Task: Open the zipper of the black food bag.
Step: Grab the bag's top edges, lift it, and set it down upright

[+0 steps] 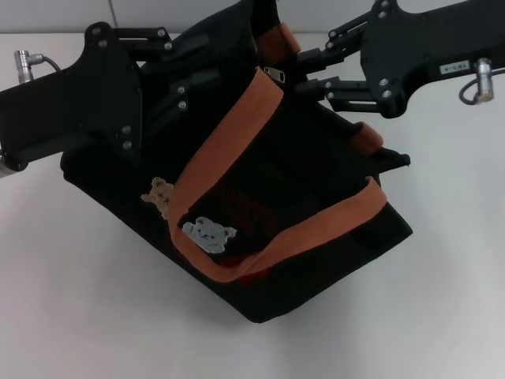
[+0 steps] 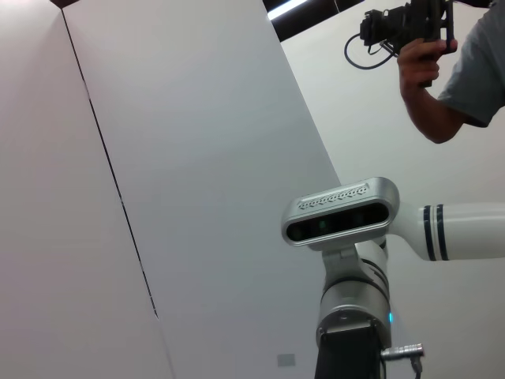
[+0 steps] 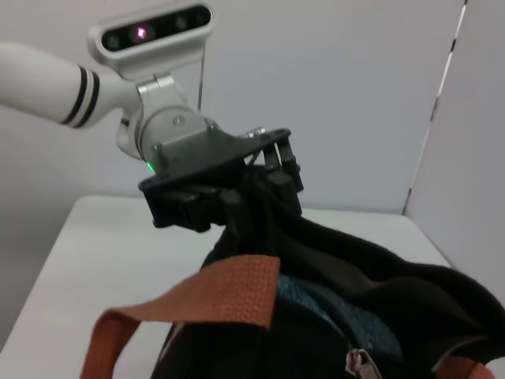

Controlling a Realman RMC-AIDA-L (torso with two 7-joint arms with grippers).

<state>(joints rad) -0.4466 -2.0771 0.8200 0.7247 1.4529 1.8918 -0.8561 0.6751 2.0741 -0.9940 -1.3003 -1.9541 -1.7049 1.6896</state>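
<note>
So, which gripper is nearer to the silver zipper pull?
The right gripper: its fingertips sit just beside the silver zipper pull. The left gripper grips the black food bag at its other end.

Black food bag, orange-brown handles, perhaps red print.

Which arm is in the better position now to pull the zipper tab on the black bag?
Probably the right. The right gripper sits beside the silver pull tab, while the left gripper is clamped on the black food bag at its far end, holding it.
</note>
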